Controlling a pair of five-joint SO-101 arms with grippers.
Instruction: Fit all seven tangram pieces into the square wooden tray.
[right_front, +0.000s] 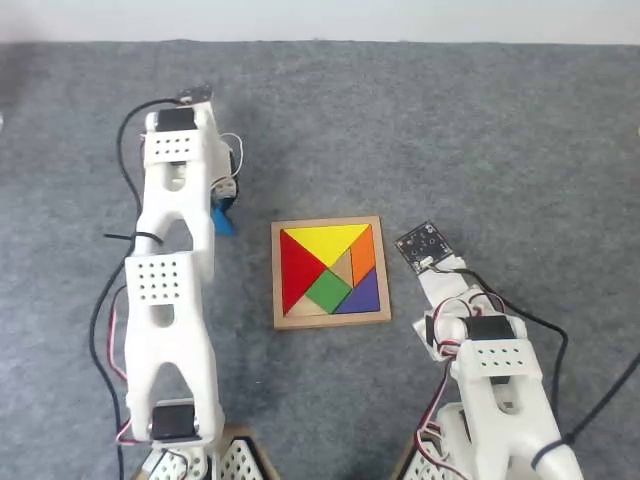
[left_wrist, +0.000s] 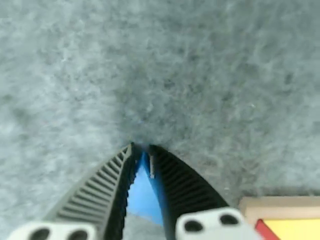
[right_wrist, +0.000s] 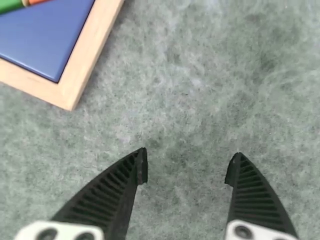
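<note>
The square wooden tray (right_front: 330, 321) lies mid-table and holds several pieces: a yellow triangle (right_front: 325, 240), a red triangle (right_front: 296, 270), a green square (right_front: 328, 290), an orange piece (right_front: 364, 255) and a violet-blue triangle (right_front: 362, 295). Bare wood shows at the tray's centre and near its front left corner. My left gripper (left_wrist: 141, 147) is shut on a small light blue piece (left_wrist: 144, 192), held over the carpet left of the tray (left_wrist: 275, 202); the same piece (right_front: 222, 220) shows beside the left arm. My right gripper (right_wrist: 190, 162) is open over bare carpet, off the tray's corner (right_wrist: 85, 55).
Grey carpet (right_front: 480, 130) covers the whole table. The left arm (right_front: 170, 280) stretches along the tray's left side, and the right arm (right_front: 495, 370) sits at the front right with cables trailing beside it.
</note>
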